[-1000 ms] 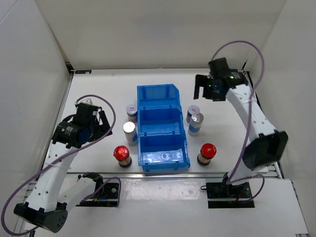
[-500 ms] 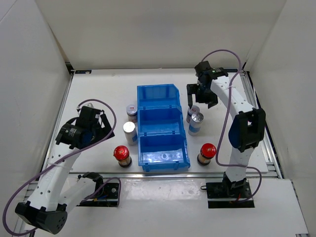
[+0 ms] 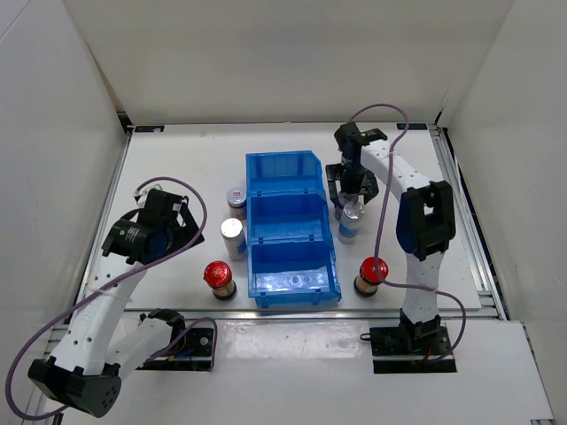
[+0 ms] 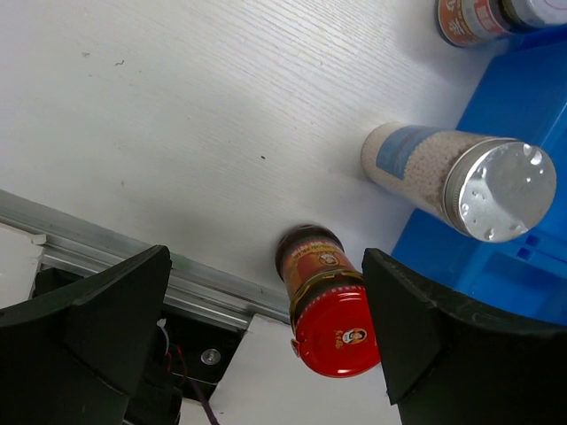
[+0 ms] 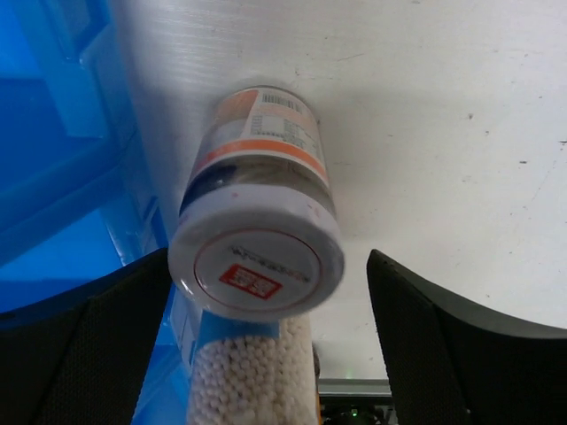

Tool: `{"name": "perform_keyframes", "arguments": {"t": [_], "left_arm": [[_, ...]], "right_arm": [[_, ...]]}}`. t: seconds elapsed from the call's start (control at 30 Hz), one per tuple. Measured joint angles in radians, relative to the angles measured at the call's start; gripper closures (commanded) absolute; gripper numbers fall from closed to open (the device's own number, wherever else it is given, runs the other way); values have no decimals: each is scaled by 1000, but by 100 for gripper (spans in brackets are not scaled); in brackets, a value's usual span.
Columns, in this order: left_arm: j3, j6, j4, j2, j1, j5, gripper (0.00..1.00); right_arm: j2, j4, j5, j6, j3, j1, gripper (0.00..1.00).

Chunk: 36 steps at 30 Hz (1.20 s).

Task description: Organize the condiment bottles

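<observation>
The right gripper (image 3: 348,189) is open and hangs over the short red-marked silver-capped bottle (image 5: 255,262) beside the blue bin (image 3: 292,232). Its fingers (image 5: 469,354) stand either side of the cap, with a gap on the right. A taller silver-capped bottle (image 3: 353,218) stands just in front of it, and a red-capped bottle (image 3: 372,271) nearer still. Left of the bin stand a short red-marked bottle (image 3: 236,197), a tall silver-capped bottle (image 3: 232,234) and a red-capped bottle (image 3: 217,275). The left gripper (image 3: 180,228) is open and empty, left of these; the red-capped bottle (image 4: 330,310) lies between its fingers in the left wrist view.
The bin has three compartments and nothing shows inside them. White walls enclose the table on three sides. A metal rail (image 4: 133,266) runs along the table's near edge. The right arm's cable (image 3: 383,177) loops above the right-hand bottles.
The right arm has swung in from the back right and come down over the short bottle beside the bin. The left arm has shifted only slightly. No bottle has moved.
</observation>
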Motion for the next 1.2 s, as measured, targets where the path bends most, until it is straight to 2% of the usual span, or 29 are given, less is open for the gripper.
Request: {"name": "perform_keyframes", "arguments": {"t": [0.03, 0.2, 0.33, 0.63, 0.8, 0.97, 1.1, 1.2], "left_arm": [[0, -4, 0, 0, 0, -6, 0], [0, -15, 0, 3, 0, -21, 0], [0, -15, 0, 3, 0, -21, 0], [0, -15, 0, -39, 0, -21, 0], [-3, -15, 0, -41, 0, -24, 0], [-8, -18, 1, -40, 0, -29, 0], [-10, -19, 1, -42, 0, -35, 0], [-10, -24, 1, -45, 0, -36, 0]], "right_arm": [[8, 0, 9, 0, 0, 6, 15], [47, 6, 26, -6, 1, 26, 29], [62, 6, 35, -10, 19, 26, 58], [60, 5, 177, -6, 72, 42, 99], [2, 0, 267, -8, 155, 111, 99], [-98, -6, 318, -42, 199, 272, 99], [-132, -8, 291, -73, 211, 391, 99], [-129, -22, 233, -74, 210, 419, 99]]}}
